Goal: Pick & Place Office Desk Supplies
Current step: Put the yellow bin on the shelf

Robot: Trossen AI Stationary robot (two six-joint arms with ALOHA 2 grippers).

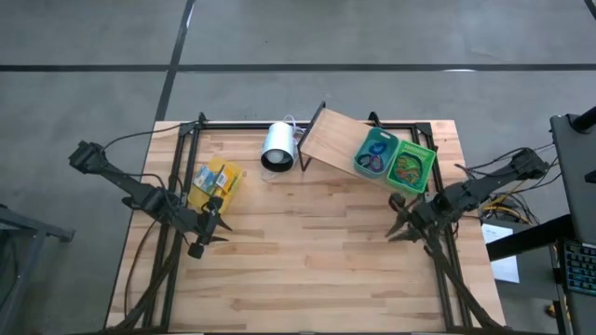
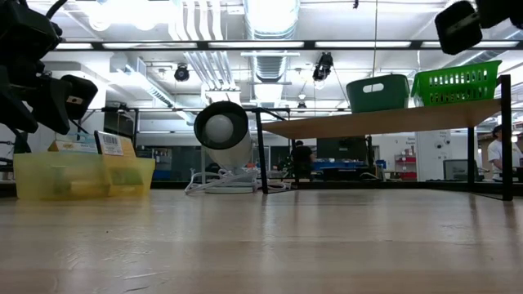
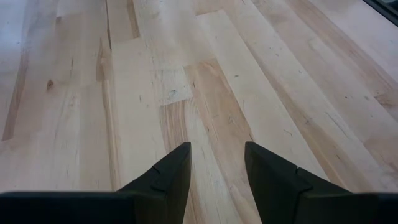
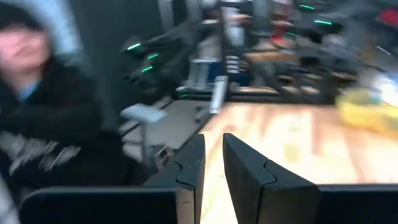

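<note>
A yellow see-through tray of small yellow boxes and packets rests flat on the table's far left. A teal bin and a green basket holding coloured rubber-band loops sit on the slanted wooden board, also seen from the side as the teal bin and green basket. My left gripper hovers open over bare wood, just near of the tray. My right gripper hangs near the table's right edge, near of the green basket, with a narrow gap between its fingers.
A big white cylinder lies at the far middle, with a white cord beside it. The board stands on a dark frame. Bare wood stretches across the table's middle and near side. A person in a dark top stands beyond the table.
</note>
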